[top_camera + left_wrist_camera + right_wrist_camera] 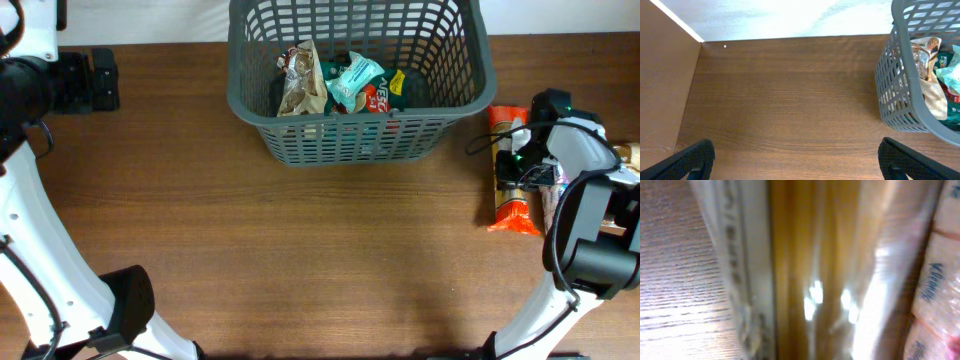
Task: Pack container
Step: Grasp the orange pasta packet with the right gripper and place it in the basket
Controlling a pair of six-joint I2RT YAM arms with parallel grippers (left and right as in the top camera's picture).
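The dark grey lattice basket (350,143) stands at the back centre. It holds a brown packet (298,85), a light teal packet (355,78) and a red and green one (385,95). Its side wall shows in the left wrist view (895,95). My left gripper (795,145) (105,78) is open and empty over bare table, far left of the basket. My right gripper (522,160) is low over a long orange packet (510,205) right of the basket. The right wrist view is a blurred close-up of that packet (810,255); its fingers do not show.
More packets lie at the right edge under and beside the right arm (628,155). A pale pink packet with blue lettering (940,280) lies right next to the orange one. A white wall runs behind the table.
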